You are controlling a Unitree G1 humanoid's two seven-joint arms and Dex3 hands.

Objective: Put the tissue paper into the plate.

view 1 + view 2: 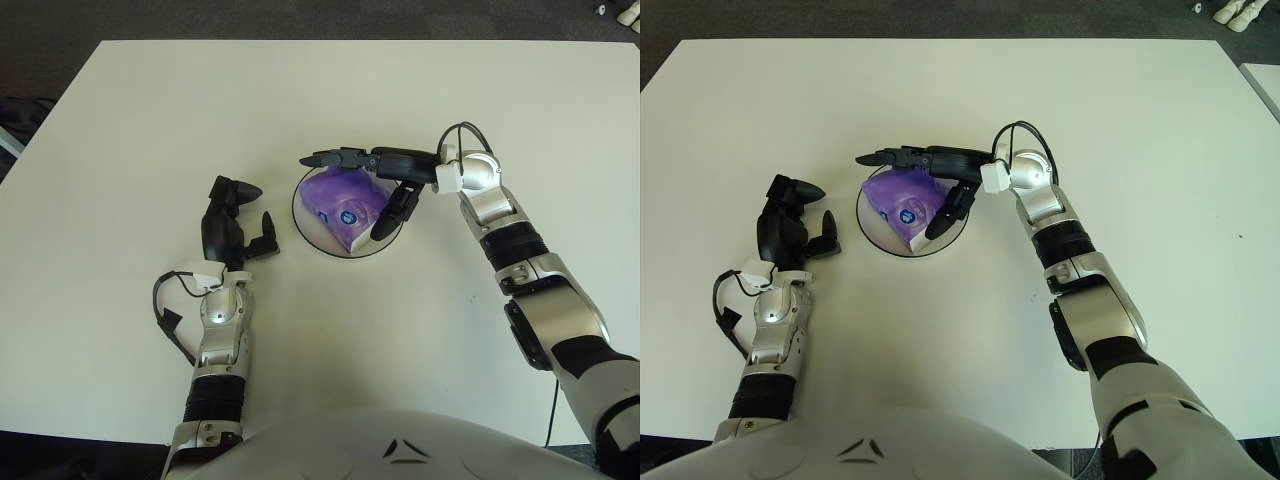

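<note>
A purple tissue pack [902, 206] lies in the round white plate [314, 236] at the middle of the table, leaning a little on its right side. My right hand [345, 195] reaches in from the right and hovers over the pack. It is open: its long fingers [335, 158] stretch leftward past the plate's far rim and its thumb [385, 222] points down at the pack's right edge, with no grip on it. My left hand [236, 216] shows to the left of the plate, relaxed and holding nothing.
The white table [130, 120] spreads wide around the plate, with dark floor past its far edge. A black cable [165, 305] loops at my left wrist, and another [462, 135] arches over my right wrist.
</note>
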